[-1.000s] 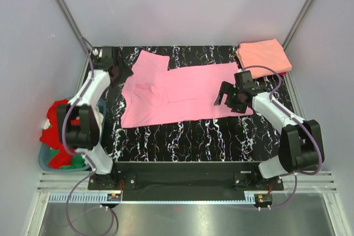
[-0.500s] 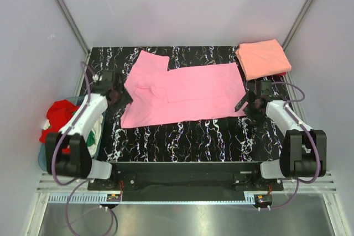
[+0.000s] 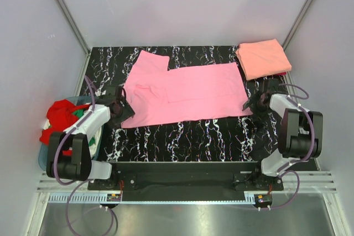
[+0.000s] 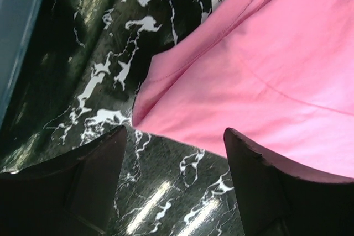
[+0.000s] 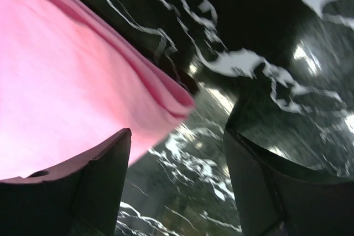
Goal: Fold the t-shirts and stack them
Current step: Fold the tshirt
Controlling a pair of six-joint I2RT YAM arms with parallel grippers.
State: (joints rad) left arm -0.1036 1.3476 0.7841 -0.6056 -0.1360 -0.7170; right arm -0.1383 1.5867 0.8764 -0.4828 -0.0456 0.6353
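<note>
1. At the near-left corner of the pink shirt [image 3: 182, 95], our left gripper [image 3: 123, 111] sits low over the table [image 3: 193, 136]. Its 2 fingers [image 4: 83, 181] are spread wide. The shirt's corner lies flat on the table between them, and we see no pinch on the cloth. In the wrist view, 1 finger overlaps the shirt's edge.
2. Over at the near-right corner of the same shirt, our right gripper [image 3: 251, 105] is also down by the table with its fingers apart. A doubled-over tip of pink cloth pokes into the gap between them and is not clamped.
3. Between the 2 grippers, the pink shirt is laid out across the middle of the black, white-veined table. Its body runs left to right, and 1 sleeve points toward the far edge on the left.
4. Farther out, at the far-right corner of the table, an orange shirt [image 3: 263, 58] lies folded, just beside the pink shirt's far-right corner. A sliver of red shows under its right edge.
5. Off the table's left side, next to the left arm, a blue-grey basket [image 3: 43, 161] holds a heap of red cloth [image 3: 58, 117].
</note>
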